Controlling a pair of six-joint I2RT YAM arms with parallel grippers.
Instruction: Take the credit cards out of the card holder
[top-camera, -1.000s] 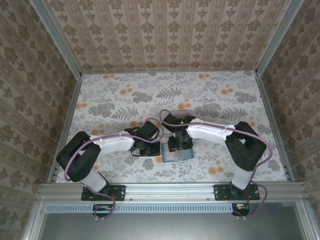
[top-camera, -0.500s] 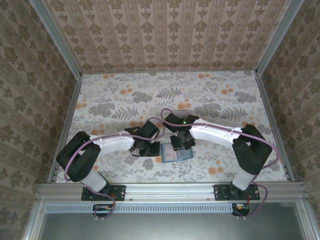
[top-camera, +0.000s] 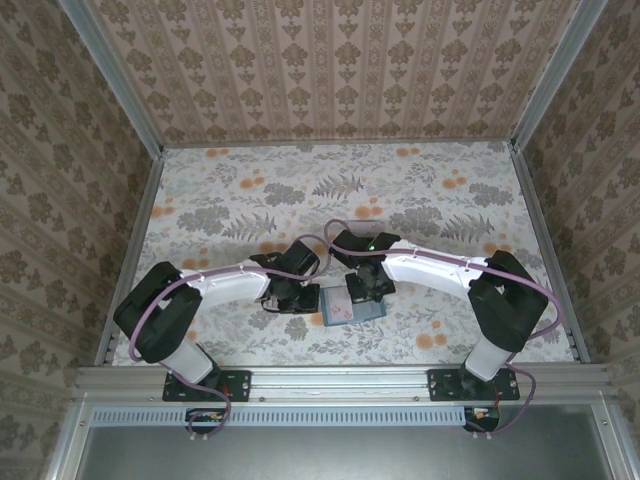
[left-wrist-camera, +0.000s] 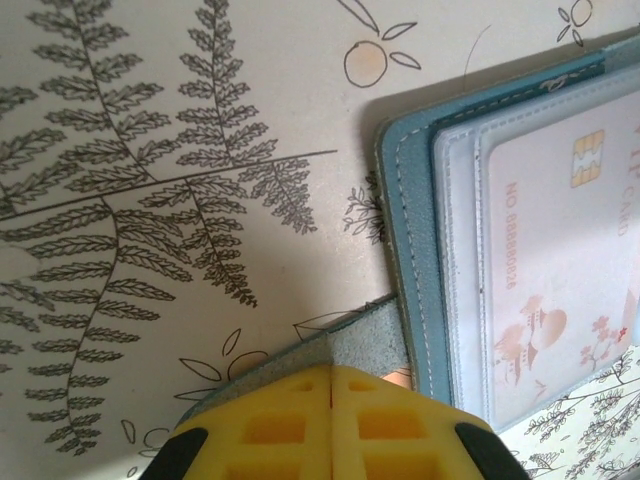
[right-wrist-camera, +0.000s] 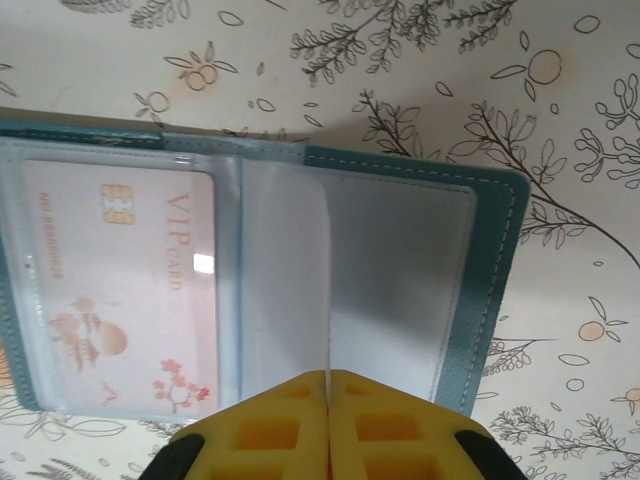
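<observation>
The dark-teal card holder (top-camera: 352, 310) lies open on the flowered table between the arms. A pale pink credit card (right-wrist-camera: 120, 290) marked VIP sits in its left clear pocket (left-wrist-camera: 560, 260). My left gripper (left-wrist-camera: 332, 372) is shut on a grey-blue flap (left-wrist-camera: 372, 338) at the card holder's (left-wrist-camera: 410, 250) left edge. My right gripper (right-wrist-camera: 327, 375) is shut on a thin pale leaf (right-wrist-camera: 285, 280) standing up from the middle of the card holder (right-wrist-camera: 495, 280). That leaf is a clear sleeve, not a card. The right pocket (right-wrist-camera: 400, 280) looks grey.
Both grippers (top-camera: 292, 297) (top-camera: 362, 290) crowd the holder near the front middle of the table (top-camera: 250, 200). Patterned walls close in the back and sides, with metal rails (top-camera: 135, 240) along the table's edges.
The right gripper has shut on the thin leaf and its arm has shifted slightly to the right. The left gripper has stayed shut in place.
</observation>
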